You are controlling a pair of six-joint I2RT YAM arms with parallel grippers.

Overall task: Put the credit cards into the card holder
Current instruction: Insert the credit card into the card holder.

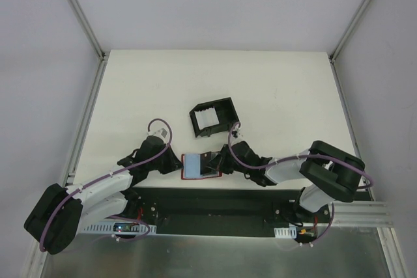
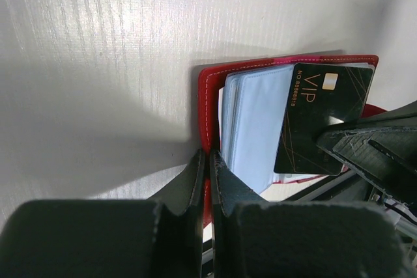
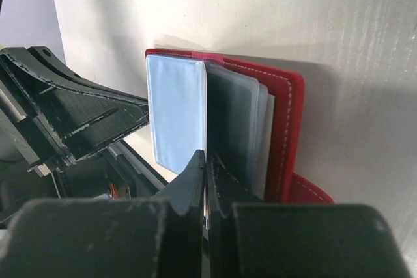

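The red card holder (image 1: 195,175) lies open near the table's front edge, its pale blue sleeves (image 2: 254,118) showing. My left gripper (image 1: 176,165) is shut on the holder's red cover edge (image 2: 207,109), as the left wrist view (image 2: 208,157) shows. My right gripper (image 1: 220,161) is shut on a black credit card marked VIP (image 2: 322,115), which lies over the right side of the sleeves. In the right wrist view the jaws (image 3: 206,157) stand closed at the holder's middle fold, with the red cover (image 3: 287,122) to the right.
A black open-sided box (image 1: 214,116) with pale cards inside stands just behind the holder. The metal base rail (image 1: 215,203) runs right in front of the holder. White walls and frame posts surround the table (image 1: 273,89).
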